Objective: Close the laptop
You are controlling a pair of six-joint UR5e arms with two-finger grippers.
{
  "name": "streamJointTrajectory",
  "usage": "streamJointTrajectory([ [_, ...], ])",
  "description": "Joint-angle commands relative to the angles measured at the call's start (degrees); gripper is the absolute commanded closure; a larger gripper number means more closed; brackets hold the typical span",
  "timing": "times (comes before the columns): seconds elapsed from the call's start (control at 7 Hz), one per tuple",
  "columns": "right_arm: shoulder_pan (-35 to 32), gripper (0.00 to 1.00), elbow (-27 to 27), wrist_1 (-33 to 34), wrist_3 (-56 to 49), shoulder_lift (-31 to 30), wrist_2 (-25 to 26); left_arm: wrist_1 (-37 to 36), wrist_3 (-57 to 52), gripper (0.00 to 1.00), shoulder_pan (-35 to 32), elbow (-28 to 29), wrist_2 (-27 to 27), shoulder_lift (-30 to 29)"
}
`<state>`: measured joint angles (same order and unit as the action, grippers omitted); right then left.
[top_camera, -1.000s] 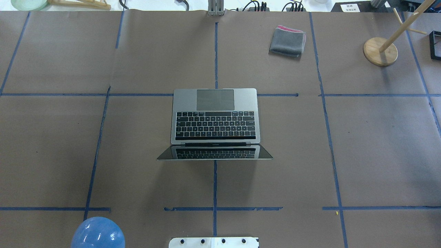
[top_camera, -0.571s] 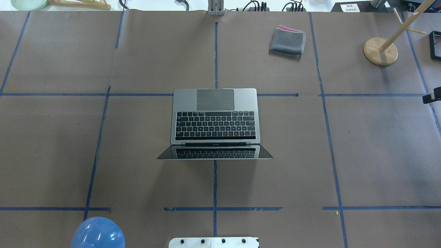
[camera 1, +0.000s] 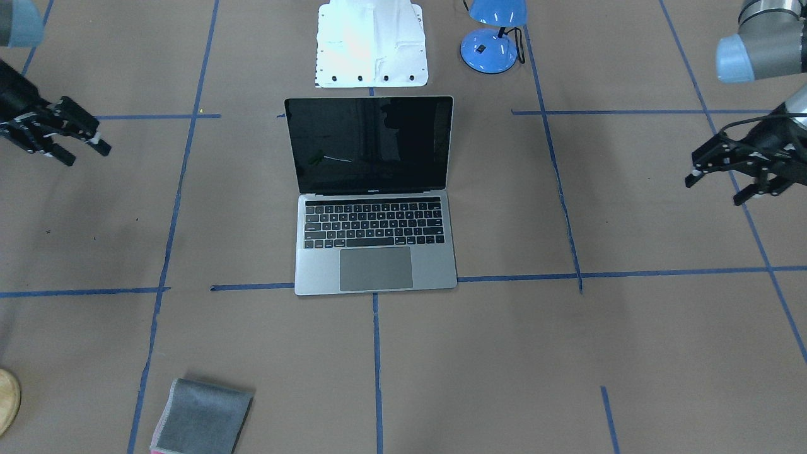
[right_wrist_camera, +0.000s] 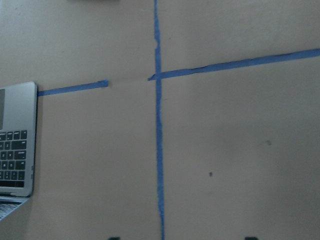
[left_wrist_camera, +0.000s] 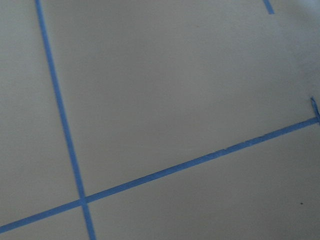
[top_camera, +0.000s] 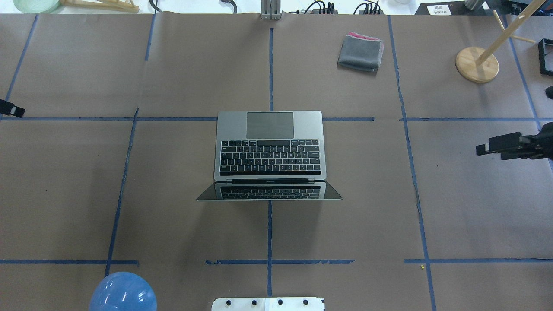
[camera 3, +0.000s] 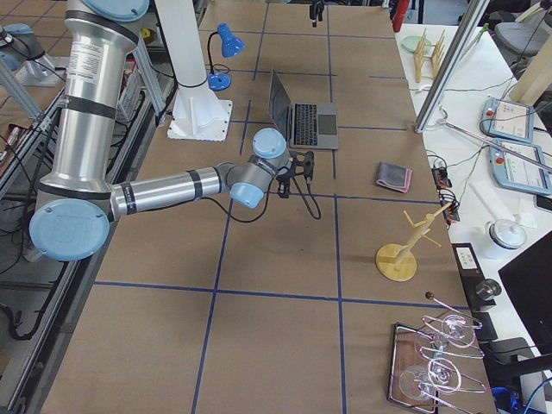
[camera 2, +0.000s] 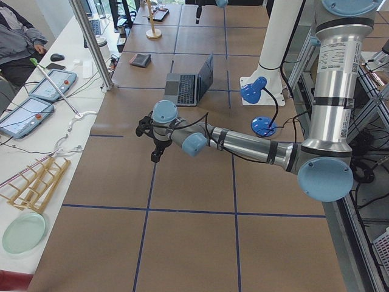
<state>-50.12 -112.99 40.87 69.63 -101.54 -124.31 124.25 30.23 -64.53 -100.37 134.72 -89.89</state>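
Right hand (camera 1: 85, 155) has slid inward; laptop (top_camera: 270, 144) sits open, screen black.

Laptop (top_camera: 270, 144), centre of the overhead view: deck was silver-grey, keys black, trackpad mid-grey, screen glossy black.
Table cover (top_camera: 173, 77): was dull brown paper, ruled into a grid by blue tape lines.
Folded cloth (top_camera: 360, 52), upper right: was charcoal grey with a pink edge.
Lamp (top_camera: 122, 293), lower left: was glossy blue.
Stand (top_camera: 477, 64), upper right corner: was pale natural wood.
Base plate (top_camera: 268, 304), bottom centre: was white with dark dots.
Left gripper (camera 1: 714, 192) and right gripper (camera 1: 85, 156): were black.
Left arm (camera 2: 243, 145) and right arm (camera 3: 164, 191): were silver with pale blue joint caps.
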Motion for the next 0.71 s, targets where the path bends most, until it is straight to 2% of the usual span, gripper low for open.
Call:
streamJointTrajectory([
  [0.0, 13.9, 0.16, -4.8, -0.1, 8.4, 0.2, 11.5, 16.2, 23.5, 0.01, 11.6, -0.6, 0.1, 0.8],
  [0.29, 19.0, 0.25, -5.9, -0.1, 10.7, 0.1, 12.0, 25.1, 36.4, 0.0, 21.6, -0.6, -0.6, 0.2],
  [0.57, 23.5, 0.37, -7.9, -0.1, 11.0, 0.2, 12.5, 25.5, 39.5, 0.0, 27.0, -0.9, -0.5, -3.2],
])
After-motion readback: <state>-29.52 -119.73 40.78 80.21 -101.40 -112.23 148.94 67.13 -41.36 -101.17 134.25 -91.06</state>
